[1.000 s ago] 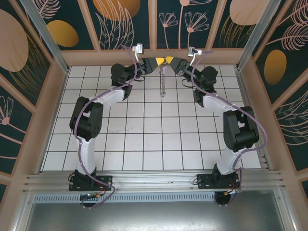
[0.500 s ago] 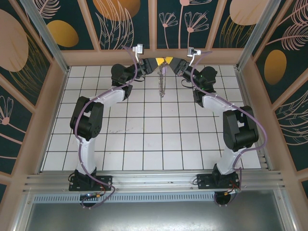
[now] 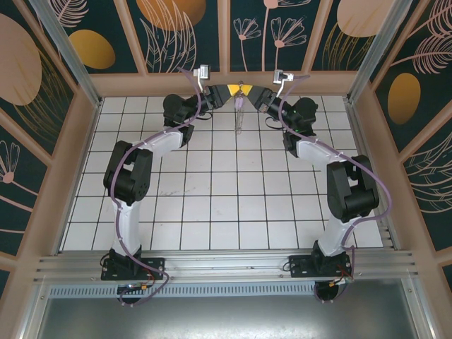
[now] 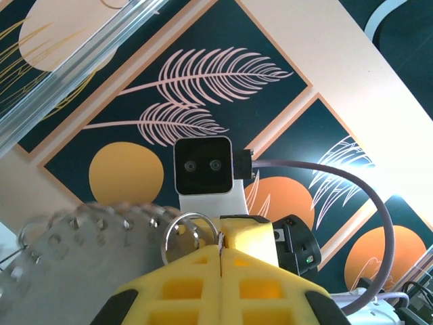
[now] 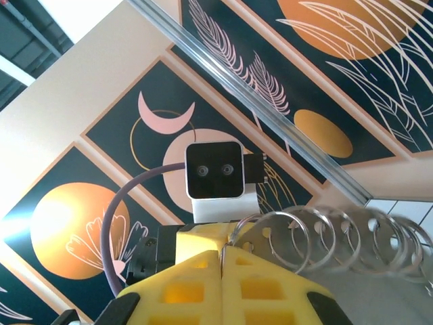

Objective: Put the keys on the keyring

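Note:
High over the back of the table my left gripper [image 3: 232, 90] and right gripper [image 3: 248, 90] meet tip to tip. The keyring [image 3: 239, 115] hangs below them, edge on. In the left wrist view the left gripper [image 4: 221, 244] is shut on a small wire ring [image 4: 191, 214] of the keyring, whose blurred grey body [image 4: 74, 264] lies to the left. In the right wrist view the right gripper [image 5: 222, 252] is shut on another small ring [image 5: 270, 213], and a row of rings [image 5: 365, 233] runs off right. I cannot make out any keys.
The white tiled floor [image 3: 226, 191] lies below the arms. The back wall's wooden rail [image 3: 233, 83] runs just behind the grippers, and metal posts [image 3: 63, 49] stand at the corners.
The hanging keyring's lower end has risen and swung slightly; the two grippers stay pinched together at the same high spot.

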